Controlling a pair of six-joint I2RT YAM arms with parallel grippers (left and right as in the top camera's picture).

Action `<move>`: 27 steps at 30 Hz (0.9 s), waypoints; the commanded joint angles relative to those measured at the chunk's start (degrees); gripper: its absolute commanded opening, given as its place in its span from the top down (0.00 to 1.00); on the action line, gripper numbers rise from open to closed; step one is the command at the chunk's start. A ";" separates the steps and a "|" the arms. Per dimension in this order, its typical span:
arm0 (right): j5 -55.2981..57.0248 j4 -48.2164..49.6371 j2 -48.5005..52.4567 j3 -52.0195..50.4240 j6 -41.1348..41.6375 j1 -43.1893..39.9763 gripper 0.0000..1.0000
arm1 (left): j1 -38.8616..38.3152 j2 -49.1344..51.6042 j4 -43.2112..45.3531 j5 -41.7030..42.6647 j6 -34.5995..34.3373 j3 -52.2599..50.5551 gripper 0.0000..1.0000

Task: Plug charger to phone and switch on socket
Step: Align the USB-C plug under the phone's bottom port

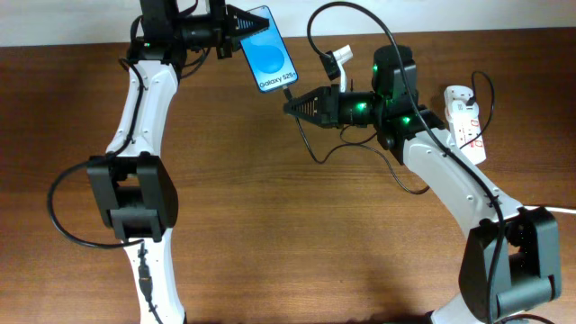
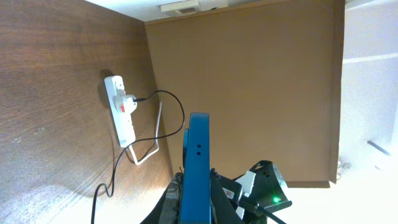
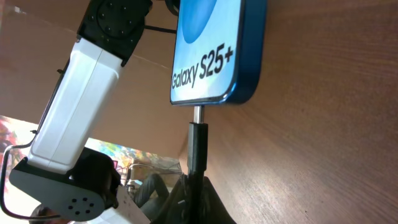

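Observation:
My left gripper (image 1: 236,25) is shut on the phone (image 1: 268,49), a blue-screened smartphone marked "Galaxy S25+", and holds it above the table's far side. In the left wrist view the phone (image 2: 198,168) stands edge-on between the fingers (image 2: 196,202). My right gripper (image 1: 297,105) is shut on the charger's black plug (image 3: 197,146). Its metal tip touches the phone's bottom edge (image 3: 214,59) at the port. The thin black charger cable (image 1: 326,36) loops back to the white socket (image 1: 464,119) at the right; the socket also shows in the left wrist view (image 2: 121,109).
A thick white cord (image 2: 149,149) leaves the socket's end. The left arm's base (image 1: 135,198) stands at the left and the right arm's base (image 1: 513,261) at the lower right. The table's far edge meets a pale wall.

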 commanded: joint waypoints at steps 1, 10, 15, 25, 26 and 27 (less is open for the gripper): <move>0.79 0.33 0.44 0.07 -0.33 -0.15 0.96 | -1.29 -0.44 0.61 1.38 0.11 0.98 1.00; 1.49 0.28 0.44 0.07 -0.33 -0.15 0.96 | -1.86 -0.44 0.61 0.52 0.09 0.98 1.00; 2.12 0.28 0.48 0.07 -0.35 -0.17 0.96 | -2.27 -0.44 0.61 0.59 0.11 0.98 1.00; 4.61 0.33 0.50 0.07 -0.31 -0.17 0.96 | -3.02 -0.44 0.61 3.69 0.63 0.98 1.00; 4.90 0.31 0.50 0.07 -0.15 -0.17 0.96 | -3.43 -0.44 0.61 3.78 0.85 0.98 1.00; 4.87 0.28 0.50 0.07 -0.15 -0.17 0.96 | -3.54 -0.44 0.63 3.69 0.85 0.98 1.00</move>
